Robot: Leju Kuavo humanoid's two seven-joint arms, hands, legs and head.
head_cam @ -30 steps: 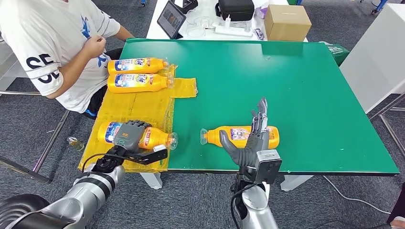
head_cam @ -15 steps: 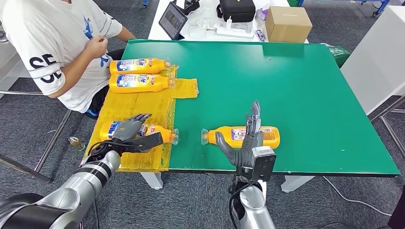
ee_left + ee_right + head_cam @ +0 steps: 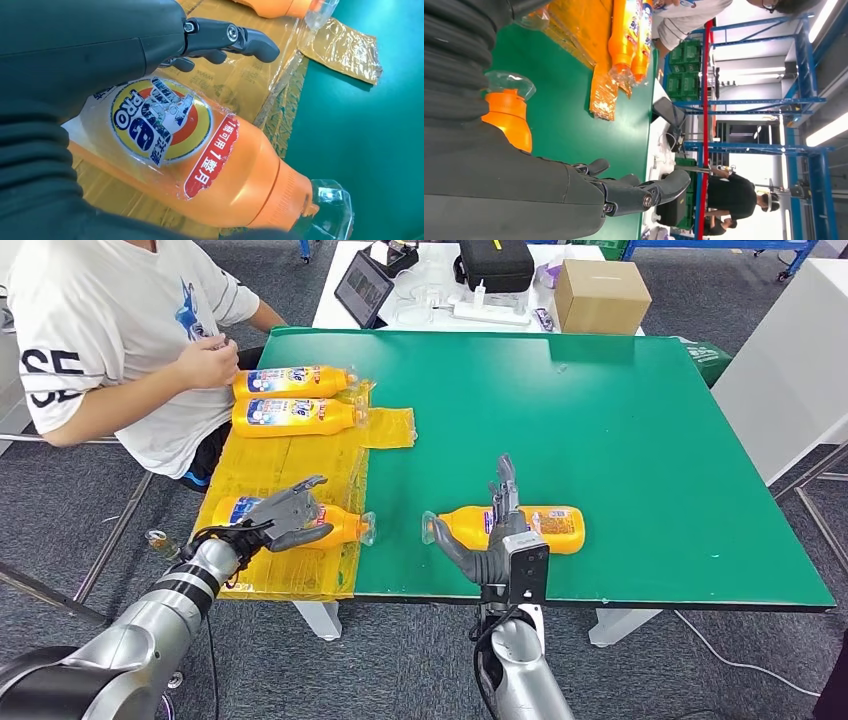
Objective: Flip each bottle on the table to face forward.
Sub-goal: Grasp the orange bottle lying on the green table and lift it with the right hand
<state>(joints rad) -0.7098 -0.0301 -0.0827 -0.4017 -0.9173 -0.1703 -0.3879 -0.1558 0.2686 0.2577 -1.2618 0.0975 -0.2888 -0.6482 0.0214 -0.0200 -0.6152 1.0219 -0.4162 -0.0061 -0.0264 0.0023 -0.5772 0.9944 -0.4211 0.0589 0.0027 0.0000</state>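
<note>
- The left hand [image 3: 283, 514], lower left of the head frame, hovers over the near bottle [image 3: 330, 525] with fingers spread, gripping nothing.
- The right hand [image 3: 495, 540], lower centre, stands fingers apart well above the middle bottle [image 3: 535, 527], holding nothing.
- Near bottle lies on the yellow sheet [image 3: 290, 465]; its label [image 3: 162, 120] faces up in the left wrist view.
- Two far bottles [image 3: 295, 400] lie upper left, beside a person [image 3: 110, 330].

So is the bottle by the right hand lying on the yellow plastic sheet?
No, that bottle lies on the bare green table, apart from the yellow sheet.
</note>
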